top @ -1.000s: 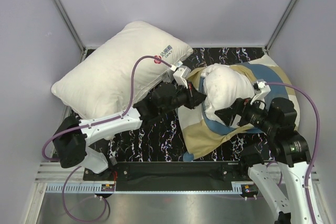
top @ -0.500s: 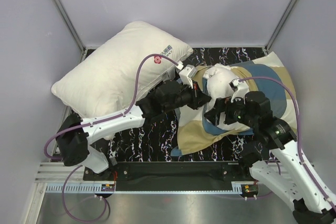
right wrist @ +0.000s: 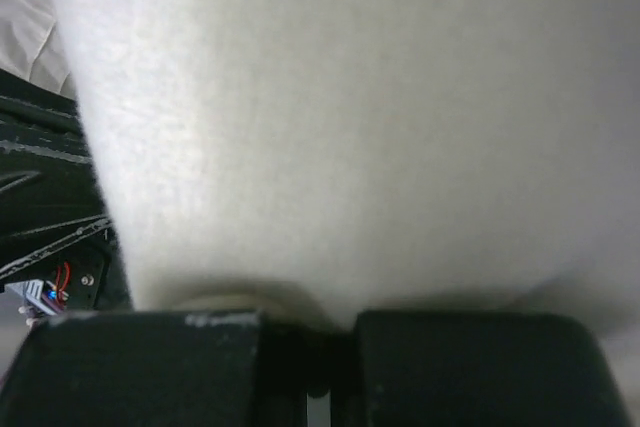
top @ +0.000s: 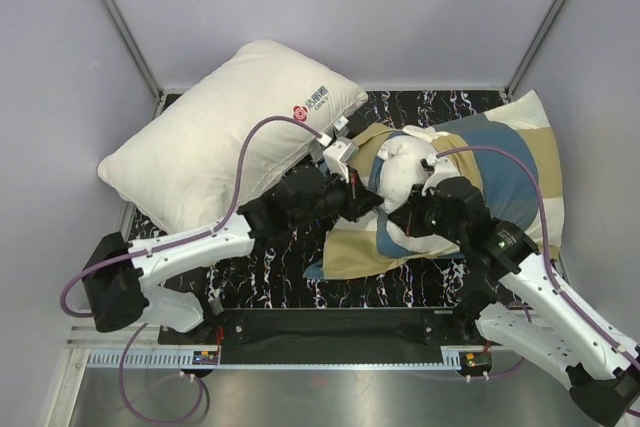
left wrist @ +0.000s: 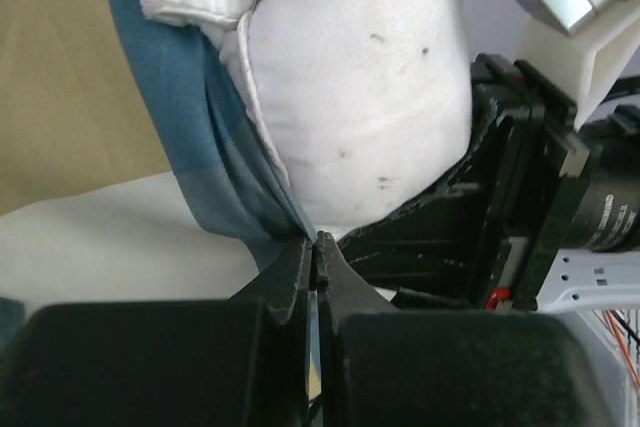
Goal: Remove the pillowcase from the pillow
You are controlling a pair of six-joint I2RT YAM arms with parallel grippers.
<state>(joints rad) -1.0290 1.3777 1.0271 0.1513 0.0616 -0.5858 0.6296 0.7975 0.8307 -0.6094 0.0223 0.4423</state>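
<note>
Near edge: both arm bases bolted to a rail, arms reaching forward over the black marbled table (top: 290,277). Left gripper (left wrist: 315,247) clenched, jaws tight together, a fold of blue cloth from the pillowcase (left wrist: 215,162) pinched at the tips. In the overhead view the left gripper (top: 362,199) sits at the left rim of the case's open mouth. Right gripper (right wrist: 330,347) also closed, fingers nearly meeting, off-white fabric of the pillow (right wrist: 350,127) bulging right against them and dipping into the narrow gap; reads as a pinch on the pillow itself. From above, the right gripper (top: 412,209) is pressed to the exposed end, facing the left one across it. The pillow (top: 405,172) pokes out of the mouth as a rounded lump with dark smudges; the rest is inside. The pillowcase (top: 500,162) lies right of centre, teal, tan and cream checks, stretching back toward the far right corner. Far left: a white logo pillow (top: 220,137) propped tilted against the wall.
</note>
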